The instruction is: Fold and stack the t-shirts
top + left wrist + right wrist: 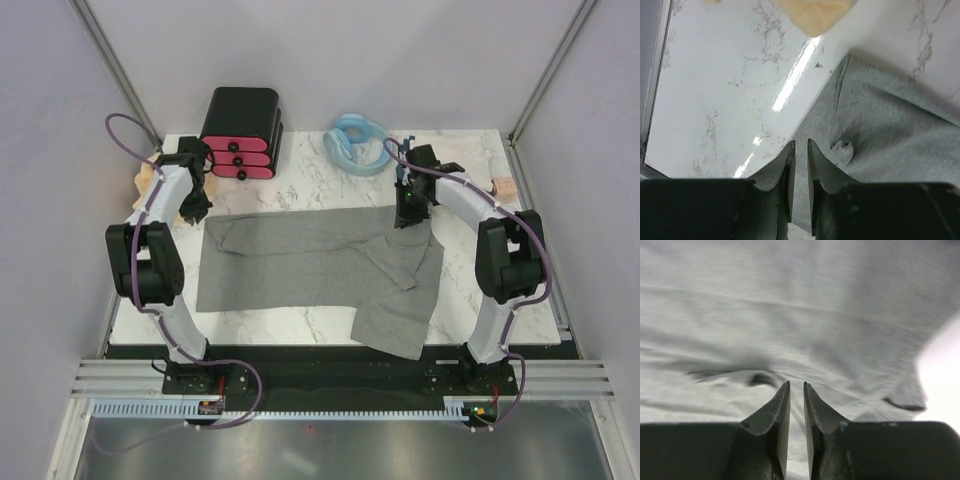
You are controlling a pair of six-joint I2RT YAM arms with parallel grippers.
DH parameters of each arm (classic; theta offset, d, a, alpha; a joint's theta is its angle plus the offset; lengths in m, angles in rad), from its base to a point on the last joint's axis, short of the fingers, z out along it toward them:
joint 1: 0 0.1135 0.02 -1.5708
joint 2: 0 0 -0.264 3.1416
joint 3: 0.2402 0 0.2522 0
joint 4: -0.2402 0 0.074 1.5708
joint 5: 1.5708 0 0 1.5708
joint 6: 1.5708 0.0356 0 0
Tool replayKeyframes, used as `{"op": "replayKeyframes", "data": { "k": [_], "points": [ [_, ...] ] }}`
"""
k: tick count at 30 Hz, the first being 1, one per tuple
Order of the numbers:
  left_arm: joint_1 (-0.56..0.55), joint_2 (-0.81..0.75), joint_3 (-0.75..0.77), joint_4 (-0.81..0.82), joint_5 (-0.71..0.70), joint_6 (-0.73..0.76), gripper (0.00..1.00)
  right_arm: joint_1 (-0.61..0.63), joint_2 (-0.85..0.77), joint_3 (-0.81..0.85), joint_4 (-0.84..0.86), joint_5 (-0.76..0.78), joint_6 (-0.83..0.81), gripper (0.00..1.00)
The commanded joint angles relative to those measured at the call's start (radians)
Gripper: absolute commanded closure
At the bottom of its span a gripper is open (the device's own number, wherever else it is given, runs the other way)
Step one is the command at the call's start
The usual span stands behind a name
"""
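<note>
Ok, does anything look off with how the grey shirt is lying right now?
Yes. The grey t-shirt lies askew. Its right side is folded over at a slant, and that flap's lower corner droops past the near edge of the table. Nothing looks spilled or damaged.

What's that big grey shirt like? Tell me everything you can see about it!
The grey t-shirt looks like soft, speckled cloth. It lies spread and wrinkled across the white marble table. Its right part is folded over itself, and one corner droops past the table's near edge. The left gripper hangs at its far-left corner and the right gripper over its far-right corner, both with jaws slightly apart.
</note>
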Motion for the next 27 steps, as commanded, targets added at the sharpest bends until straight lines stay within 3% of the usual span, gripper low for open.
{"op": "replayKeyframes", "data": {
  "k": [1, 5, 7, 10, 11, 18, 21, 27],
  "points": [
    [0.011, -0.111, -0.121, 0.021, 0.008, -0.061, 0.76, 0.137, -0.050, 0.169, 0.042, -0.155, -0.031, 0.73],
    [0.024, -0.226, -0.230, 0.053, 0.074, -0.083, 0.73, 0.263, 0.045, 0.313, 0.037, -0.316, 0.010, 0.67],
    [0.041, -0.255, -0.298, 0.111, 0.150, -0.064, 0.65, 0.300, 0.082, 0.381, 0.031, -0.321, 0.019, 0.67],
    [0.073, -0.277, -0.325, 0.118, 0.187, -0.076, 0.64, 0.358, 0.129, 0.439, 0.058, -0.347, 0.039, 0.60],
    [0.083, -0.288, -0.327, 0.119, 0.187, -0.087, 0.64, 0.382, 0.172, 0.465, 0.062, -0.362, 0.045, 0.52],
    [0.150, -0.473, -0.336, 0.077, 0.098, -0.164, 0.64, 0.493, 0.382, 0.778, 0.045, -0.459, 0.071, 0.52],
    [0.150, -0.533, -0.359, 0.024, 0.058, -0.197, 0.64, 0.545, 0.445, 0.845, 0.055, -0.502, 0.088, 0.45],
    [0.153, -0.636, -0.460, 0.018, 0.083, -0.211, 0.64, 0.614, 0.516, 0.879, 0.161, -0.611, 0.142, 0.42]
  ]
}}
